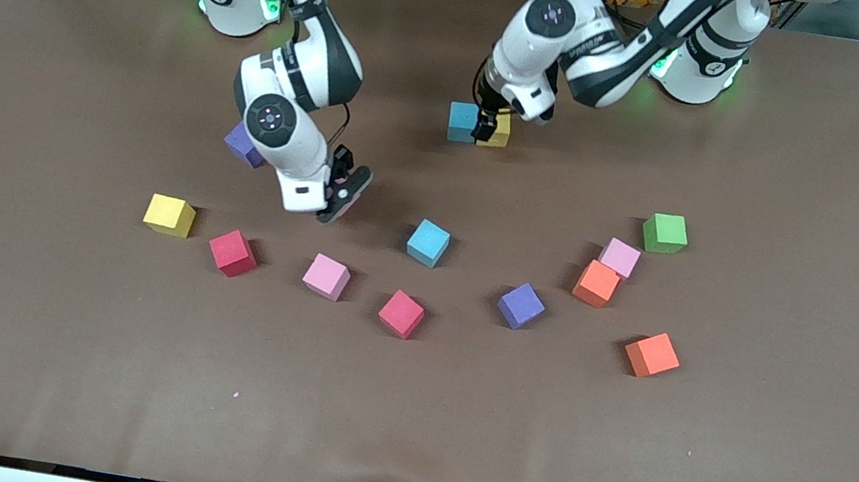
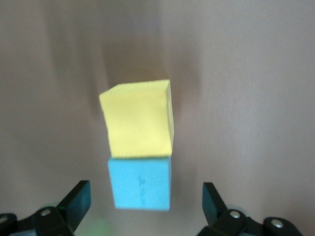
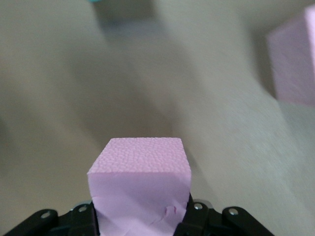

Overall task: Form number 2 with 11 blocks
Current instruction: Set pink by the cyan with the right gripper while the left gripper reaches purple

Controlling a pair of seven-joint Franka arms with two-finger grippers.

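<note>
My left gripper (image 1: pixel 487 124) is open and hangs just over a cyan block (image 1: pixel 462 121) and a yellow block (image 1: pixel 498 130) that touch side by side near the robots' bases. In the left wrist view its fingers (image 2: pixel 75 202) stand wide either side of the cyan block (image 2: pixel 140 182), with the yellow block (image 2: pixel 139 118) against it. My right gripper (image 1: pixel 344 195) is shut on a pink block (image 3: pixel 140 189), over bare table above the loose row. Loose blocks lie scattered: yellow (image 1: pixel 170 215), red (image 1: pixel 233 253), pink (image 1: pixel 326 276), red (image 1: pixel 402 313), cyan (image 1: pixel 428 243), purple (image 1: pixel 521 305).
Toward the left arm's end lie an orange block (image 1: pixel 597 283), a pink one (image 1: pixel 620 257) touching it, another orange (image 1: pixel 652 355) and a green cube (image 1: pixel 664 233). A purple block (image 1: pixel 242 144) is half hidden by the right arm. A second pink block (image 3: pixel 295 59) shows in the right wrist view.
</note>
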